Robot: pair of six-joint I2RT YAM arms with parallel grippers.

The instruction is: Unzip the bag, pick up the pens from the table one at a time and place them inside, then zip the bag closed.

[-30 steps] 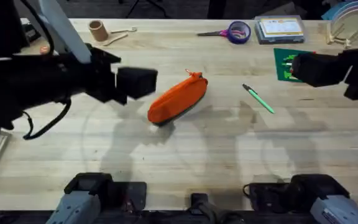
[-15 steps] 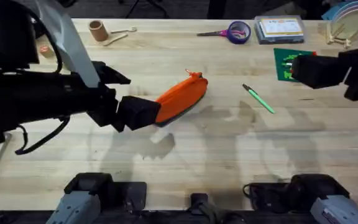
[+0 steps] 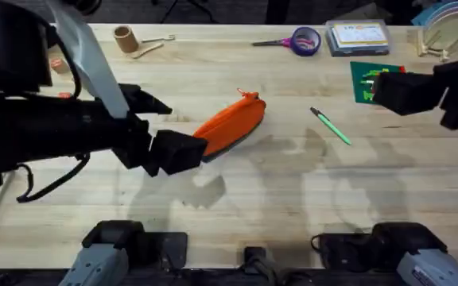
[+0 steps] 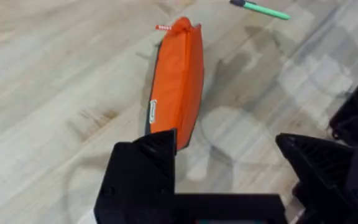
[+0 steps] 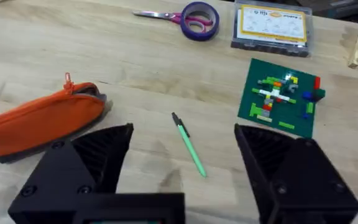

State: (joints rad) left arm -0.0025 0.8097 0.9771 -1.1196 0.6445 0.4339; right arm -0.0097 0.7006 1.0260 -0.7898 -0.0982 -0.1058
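Both arms raised over the worktop, jaws spread, nothing held.

Left arm: reaches from the left edge toward the middle in the overhead view, large and dark under the camera, a pale link angling down to the wrist. Left gripper (image 3: 183, 151) points right, high over the worktop; jaws wide apart in the left wrist view, empty between them. Right arm: enters from the right edge, far side. Right gripper (image 3: 388, 89) points left, well apart from the left one; right wrist view has its jaws wide open, empty.
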